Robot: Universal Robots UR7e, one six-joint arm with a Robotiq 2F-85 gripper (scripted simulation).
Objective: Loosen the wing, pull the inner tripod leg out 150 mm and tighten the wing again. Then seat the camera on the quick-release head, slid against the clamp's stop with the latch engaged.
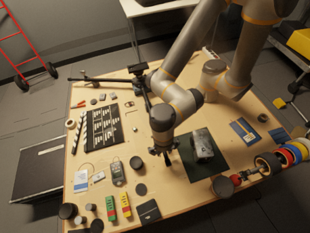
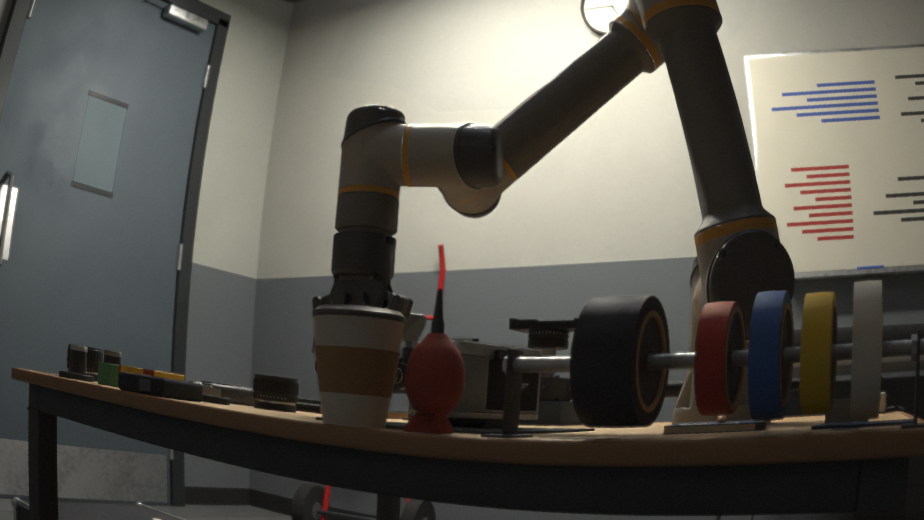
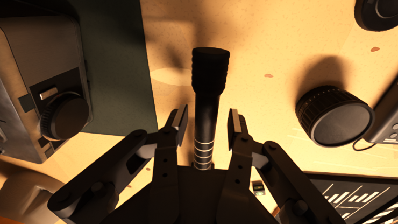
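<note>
The inner tripod leg (image 3: 206, 111), a black tube with a ribbed rubber foot and white rings, lies on the table directly under my gripper (image 3: 207, 125), which is open and holds nothing. From the side camera the gripper (image 1: 164, 153) hangs above the leg's foot (image 1: 167, 160), while the leg runs back to the tripod hub (image 1: 139, 83). The quick-release head (image 1: 137, 67) sits on top of that hub. The camera (image 1: 202, 145) rests on a dark green mat (image 1: 201, 154) just right of the gripper. The wing is hidden by the arm.
Behind the work the arm's base (image 1: 214, 79) stands on the table. A clapperboard (image 1: 101, 127), lens caps (image 1: 136, 162), a light meter (image 1: 117, 172) and small boxes lie left. A tape-roll rack (image 1: 281, 158) and coffee cup (image 2: 357, 365) line the near edge.
</note>
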